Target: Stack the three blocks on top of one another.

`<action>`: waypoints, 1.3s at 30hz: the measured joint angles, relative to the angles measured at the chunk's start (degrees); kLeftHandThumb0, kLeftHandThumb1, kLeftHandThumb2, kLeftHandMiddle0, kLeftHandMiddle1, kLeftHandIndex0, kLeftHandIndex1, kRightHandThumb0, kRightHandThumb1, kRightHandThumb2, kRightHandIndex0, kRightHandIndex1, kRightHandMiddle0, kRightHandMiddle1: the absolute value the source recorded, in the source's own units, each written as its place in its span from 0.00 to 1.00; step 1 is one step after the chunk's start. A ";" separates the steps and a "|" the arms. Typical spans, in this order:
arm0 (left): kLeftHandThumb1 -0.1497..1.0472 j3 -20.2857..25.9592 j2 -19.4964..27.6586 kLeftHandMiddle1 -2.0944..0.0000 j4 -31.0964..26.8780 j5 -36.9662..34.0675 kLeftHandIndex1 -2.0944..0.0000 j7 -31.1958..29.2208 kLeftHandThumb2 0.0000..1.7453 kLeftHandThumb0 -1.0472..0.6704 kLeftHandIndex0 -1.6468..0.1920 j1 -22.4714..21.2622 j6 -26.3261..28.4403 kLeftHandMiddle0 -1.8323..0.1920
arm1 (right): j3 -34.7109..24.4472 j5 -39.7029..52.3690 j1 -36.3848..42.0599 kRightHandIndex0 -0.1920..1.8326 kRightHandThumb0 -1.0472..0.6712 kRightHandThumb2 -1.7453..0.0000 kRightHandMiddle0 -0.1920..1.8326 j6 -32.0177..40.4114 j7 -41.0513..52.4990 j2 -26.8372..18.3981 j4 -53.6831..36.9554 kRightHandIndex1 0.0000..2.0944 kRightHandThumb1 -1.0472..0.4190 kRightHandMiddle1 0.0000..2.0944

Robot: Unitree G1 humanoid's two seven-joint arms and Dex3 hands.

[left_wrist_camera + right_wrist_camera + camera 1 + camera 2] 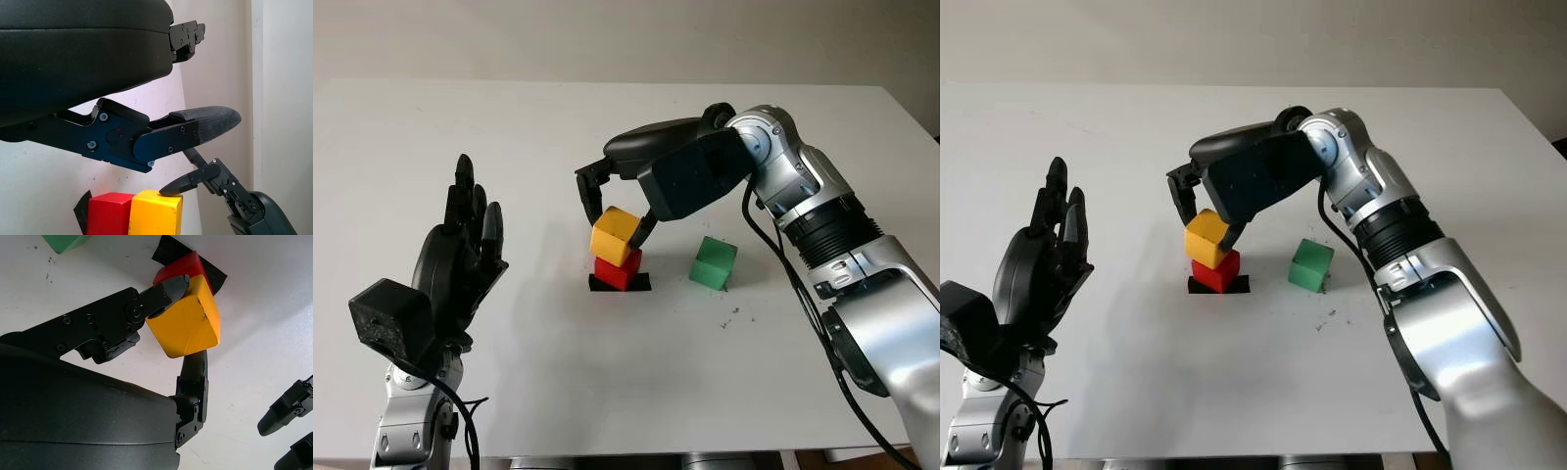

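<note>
Left eye view, three cube blocks, right hand [617, 211] pinching tilted yellow cube block [615, 236] atop red cube block [618, 271], green cube block [714, 262] apart, left hand [458, 259] open, raised, holding nothing.

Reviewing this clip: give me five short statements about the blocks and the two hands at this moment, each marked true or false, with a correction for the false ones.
1. The right hand grasps the yellow block. True.
2. The yellow block sits squarely flat on the red block. False: it is tilted on top of it.
3. The green block is already part of the stack. False: it stands alone on the table, beside the stack.
4. The red block sits on a black patch. True.
5. The left hand holds a block. False: it is open, raised off to the side.
</note>
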 measured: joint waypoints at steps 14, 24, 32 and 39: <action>1.00 0.00 -0.08 0.98 -0.34 0.00 0.99 0.10 0.38 0.18 1.00 0.31 0.14 1.00 | 0.59 -1.19 0.01 0.18 0.41 0.97 0.23 -1.72 -0.98 -0.11 1.36 0.02 0.05 0.79; 1.00 0.00 -0.09 0.98 -0.45 0.07 0.99 0.31 0.38 0.18 1.00 0.33 0.16 1.00 | 0.86 -1.08 0.00 0.17 0.42 0.97 0.23 -2.06 -0.97 -0.26 1.80 0.02 0.06 0.80; 1.00 0.00 -0.11 0.98 -0.45 0.01 0.98 0.42 0.37 0.19 1.00 0.33 0.14 1.00 | 0.87 -0.85 0.01 0.17 0.41 0.97 0.23 -1.90 -0.62 -0.50 1.80 0.02 0.05 0.79; 1.00 -0.01 -0.10 0.98 -0.48 0.01 0.99 0.27 0.37 0.19 1.00 0.63 0.14 1.00 | 0.88 -0.53 0.01 0.13 0.37 0.97 0.15 0.77 0.69 -0.50 1.50 0.01 0.05 0.70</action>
